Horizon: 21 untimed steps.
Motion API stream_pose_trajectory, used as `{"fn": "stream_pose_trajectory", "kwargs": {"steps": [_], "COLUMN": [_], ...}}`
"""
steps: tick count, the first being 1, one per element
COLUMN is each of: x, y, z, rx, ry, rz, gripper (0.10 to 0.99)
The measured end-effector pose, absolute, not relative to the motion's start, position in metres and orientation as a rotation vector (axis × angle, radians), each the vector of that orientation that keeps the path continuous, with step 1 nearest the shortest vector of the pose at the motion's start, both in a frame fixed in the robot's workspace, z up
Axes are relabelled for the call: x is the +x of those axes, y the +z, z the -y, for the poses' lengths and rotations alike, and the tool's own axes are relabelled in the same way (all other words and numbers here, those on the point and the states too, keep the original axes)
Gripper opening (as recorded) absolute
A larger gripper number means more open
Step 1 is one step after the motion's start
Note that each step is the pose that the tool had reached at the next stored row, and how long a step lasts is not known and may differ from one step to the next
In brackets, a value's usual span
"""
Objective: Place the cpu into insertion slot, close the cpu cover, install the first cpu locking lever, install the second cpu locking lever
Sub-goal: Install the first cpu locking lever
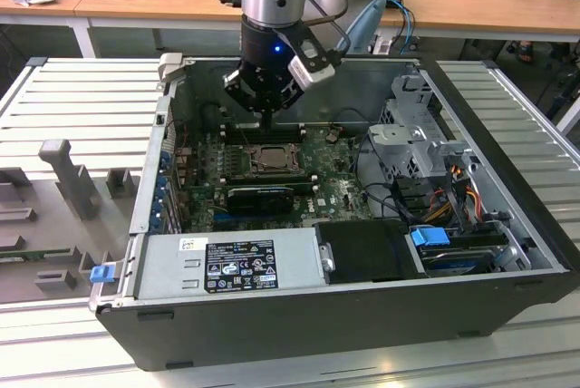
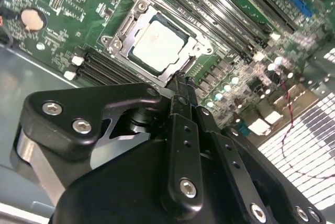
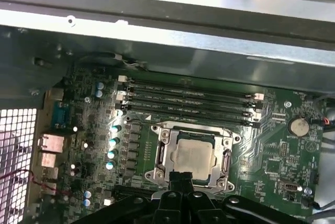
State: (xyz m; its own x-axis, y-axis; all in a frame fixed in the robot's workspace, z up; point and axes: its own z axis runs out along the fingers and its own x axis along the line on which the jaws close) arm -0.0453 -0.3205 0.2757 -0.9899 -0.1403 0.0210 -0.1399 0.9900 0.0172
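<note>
The cpu (image 3: 193,156), a pale silvery square chip, lies flat in the insertion slot (image 1: 255,154) on the green motherboard inside the open computer case. The cpu cover (image 3: 164,153), a thin silver frame, lies down around the chip, whose top shows through the cut-out in both wrist views (image 2: 159,43). My gripper (image 3: 181,178) hangs just above one edge of the socket, its black fingers (image 2: 182,106) pressed together with nothing between them. I cannot tell whether the tips touch the socket. In the exterior view the gripper (image 1: 269,123) stands at the socket's far side.
Long black memory slots (image 3: 188,101) run beside the socket, with the case's metal wall (image 3: 209,30) behind them. A coin battery (image 3: 299,126) sits on the board. A power supply (image 1: 227,261), a drive cage (image 1: 417,134) and cables (image 1: 453,189) crowd the case.
</note>
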Motion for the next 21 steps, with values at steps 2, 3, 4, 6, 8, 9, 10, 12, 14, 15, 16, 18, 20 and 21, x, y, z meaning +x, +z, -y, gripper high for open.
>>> {"fn": "stream_pose_trajectory", "kwargs": {"steps": [2,3,4,6,8,9,10,12,14,15,16,18,20,21], "x": [-0.0452,-0.0453,-0.0453,-0.0453,-0.0453,-0.0452,-0.0452,-0.0453,-0.0453,-0.0470,-0.0519,-0.0529,-0.0529,-0.0529], "y": [0.2757,0.2756,0.2757,0.2757,0.2757,0.2757,0.2757,0.2757,0.2752,0.2743,0.2738,0.2735,0.2727,0.2724], "z": [0.3205,0.3205,0.3205,0.3205,0.3205,0.3205,0.3205,0.3205,0.3205,0.3206,0.3206,0.3205,0.3206,0.3205], "rx": [0.263,0.291,0.318,0.345,0.379,0.391,0.413,0.451,0.625,0.681,0.680,0.649,0.574,0.545], "ry": [-0.024,-0.023,-0.022,-0.021,-0.019,-0.019,-0.019,-0.019,-0.020,-0.020,-0.021,-0.020,-0.020,-0.019], "rz": [3.110,3.111,3.117,3.122,3.126,3.126,3.124,3.119,3.088,3.076,3.078,3.084,3.100,3.105], "gripper": [0.106,0.106,0.106,0.106,0.106,0.106,0.106,0.106,0.106,0.106,0.106,0.106,0.106,0.106]}}
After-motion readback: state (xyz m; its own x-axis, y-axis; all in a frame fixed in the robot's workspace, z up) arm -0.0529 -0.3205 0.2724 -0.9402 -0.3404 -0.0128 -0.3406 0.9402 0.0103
